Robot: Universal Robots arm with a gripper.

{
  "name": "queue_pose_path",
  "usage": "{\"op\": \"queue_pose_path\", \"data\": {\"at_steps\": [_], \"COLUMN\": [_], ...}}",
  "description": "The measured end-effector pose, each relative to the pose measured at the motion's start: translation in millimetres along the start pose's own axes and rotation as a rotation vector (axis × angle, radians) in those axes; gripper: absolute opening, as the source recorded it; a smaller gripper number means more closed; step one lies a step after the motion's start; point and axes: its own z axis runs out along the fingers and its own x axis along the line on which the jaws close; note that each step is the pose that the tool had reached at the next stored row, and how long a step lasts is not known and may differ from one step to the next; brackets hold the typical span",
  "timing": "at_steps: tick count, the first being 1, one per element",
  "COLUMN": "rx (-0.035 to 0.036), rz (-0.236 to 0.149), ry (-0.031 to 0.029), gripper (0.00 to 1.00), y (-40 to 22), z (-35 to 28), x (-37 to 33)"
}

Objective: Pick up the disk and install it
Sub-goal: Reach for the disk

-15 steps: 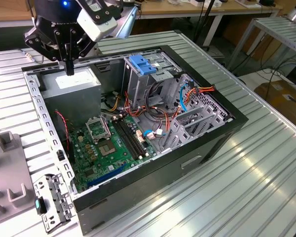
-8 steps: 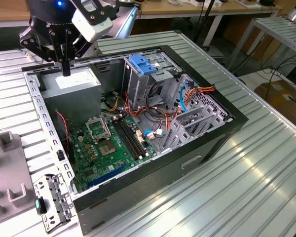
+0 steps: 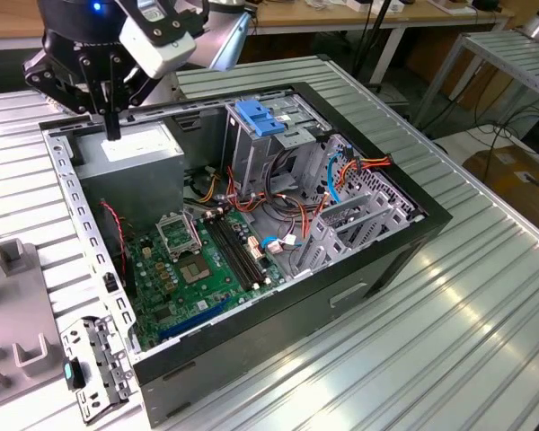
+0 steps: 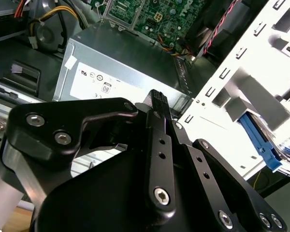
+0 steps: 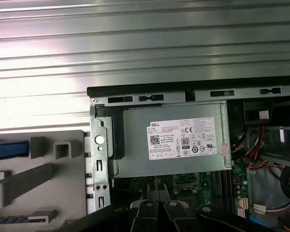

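— Where's the disk (image 5: 9,150)?
— In the grey holder (image 5: 43,174) beside the case (image 5: 183,92). Its blue edge shows, long axis parallel to the case rim
— And the pincer (image 3: 112,133)?
— Pressed together, holding nothing, above the power supply (image 5: 183,164), well apart from the disk

The exterior view looks slantwise down on the computer case (image 3: 251,341) on the desk (image 3: 449,341). Both wrist views, much nearer, face down on its grey box (image 5: 135,140).
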Motion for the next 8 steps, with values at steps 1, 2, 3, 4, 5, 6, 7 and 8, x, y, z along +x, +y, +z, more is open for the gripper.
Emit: {"op": "queue_pose_path", "data": {"at_steps": [1,2,3,4,5,6,7,8], "rx": [0.0,0.0,0.0,-0.0001,-0.0001,0.0,0.0,0.0], "rz": [0.0,0.0,0.0,0.0,0.0,0.0,0.0,0.0], "ry": [0.0,0.0,0.0,-0.0001,-0.0001,-0.0001,0.0,0.0], "gripper": [0.11,0.11,0.11,0.11,0.11,0.11,0.11,0.11], "y": [-0.1,-0.2,-0.3,-0.5,-0.7,-0.9,-1.0,-1.1], "z": [0.0,-0.1,-0.1,-0.1,-0.2,-0.3,-0.3,-0.3], "x": [1.4,2.5,3.9,6.6,9.9,11.6,13.2,14.5]}}
